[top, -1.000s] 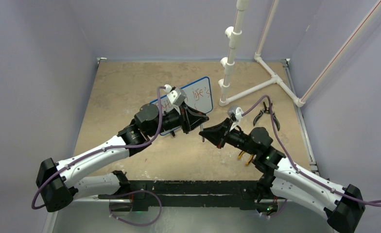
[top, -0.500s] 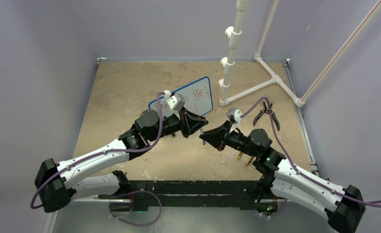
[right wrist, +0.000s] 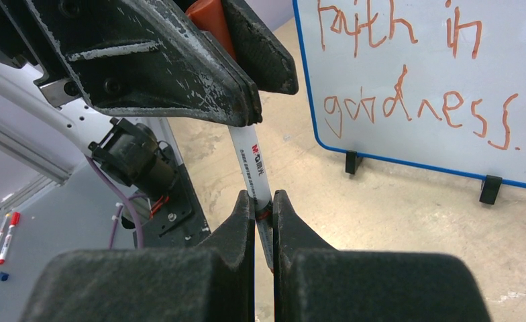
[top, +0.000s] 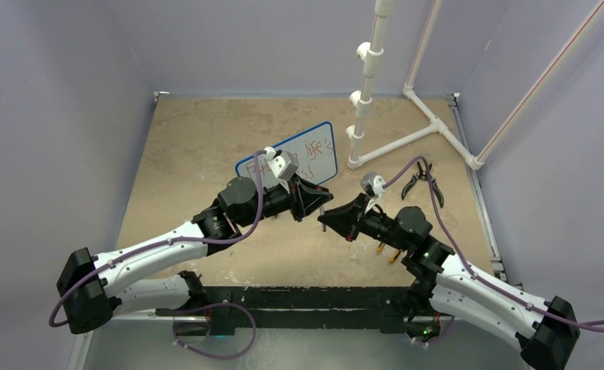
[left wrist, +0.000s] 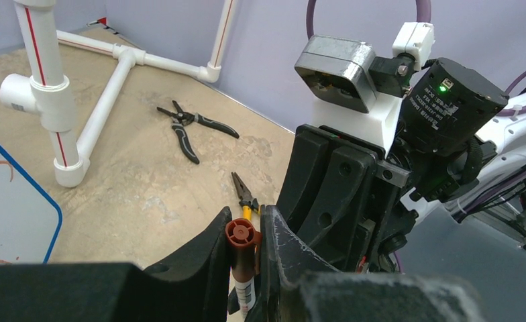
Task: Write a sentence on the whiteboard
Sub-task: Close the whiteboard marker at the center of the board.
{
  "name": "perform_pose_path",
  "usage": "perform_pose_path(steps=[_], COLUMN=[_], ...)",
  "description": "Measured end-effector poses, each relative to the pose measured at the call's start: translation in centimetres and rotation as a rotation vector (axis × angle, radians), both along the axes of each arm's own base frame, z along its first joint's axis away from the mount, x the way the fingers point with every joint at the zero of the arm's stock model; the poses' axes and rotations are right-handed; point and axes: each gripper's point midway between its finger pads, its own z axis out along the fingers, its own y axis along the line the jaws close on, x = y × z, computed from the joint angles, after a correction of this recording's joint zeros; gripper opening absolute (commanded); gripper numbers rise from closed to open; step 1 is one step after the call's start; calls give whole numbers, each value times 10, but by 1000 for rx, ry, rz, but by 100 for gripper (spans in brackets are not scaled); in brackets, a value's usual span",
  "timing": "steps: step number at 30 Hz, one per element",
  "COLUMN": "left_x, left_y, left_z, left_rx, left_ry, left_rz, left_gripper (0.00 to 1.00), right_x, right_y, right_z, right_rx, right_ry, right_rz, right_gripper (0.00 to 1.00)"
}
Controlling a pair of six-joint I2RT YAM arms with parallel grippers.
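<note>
The whiteboard (top: 320, 159) stands tilted on black feet at mid-table, its blue rim also seen in the right wrist view (right wrist: 408, 163). The sentence (right wrist: 408, 67) in red reads "faith in" over "goodness", partly cut off. My left gripper (top: 323, 206) is shut on a marker (left wrist: 242, 258) just below its red end; the white barrel (right wrist: 252, 164) runs down from it. My right gripper (right wrist: 263, 198) is shut on the marker's lower end, where a grey piece shows between the fingers. The two grippers meet tip to tip in front of the board (left wrist: 5, 201).
Black-handled pliers (top: 421, 179) lie at the right, also in the left wrist view (left wrist: 193, 127). Yellow-handled pliers (top: 389, 250) lie under the right arm. A white PVC pipe frame (top: 407, 139) stands at the back right. Spare markers (right wrist: 2, 235) lie beyond the table.
My left gripper has come down a little with the marker. The right gripper has come down slightly too, and the two now meet at the marker.
</note>
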Motion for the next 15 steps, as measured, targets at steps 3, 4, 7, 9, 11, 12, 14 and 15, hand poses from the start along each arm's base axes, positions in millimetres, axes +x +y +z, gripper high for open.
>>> perform_pose_path(steps=[3,4,7,9,11,12,14,15], left_x=[0,0,0,-1,-1,-1,-1,-1], left_y=[-4,-5,-6,-6,-6,-5,-3,-2], left_z=[-2,-4,-6,-7,-8,-7,-7,-7], left_rx=[2,7,15,19,23,24,27,29], left_ry=[-2,-3,-7,-12,-12,-13,-12,-10], left_rz=[4,7,11,12,15,17,23,26], left_gripper=[0,0,0,0,0,0,0,0], right_x=[0,0,0,0,0,0,0,0], right_y=[0,0,0,-1,-1,-1,0,0], right_z=[-1,-2,-4,-5,-6,-6,-5,-5], right_rx=[2,1,-1,-1,-1,-1,0,0], right_ry=[7,10,17,20,20,20,19,19], right_rz=[-3,-3,-5,-5,-6,-7,-6,-5], right_gripper=[0,0,0,0,0,0,0,0])
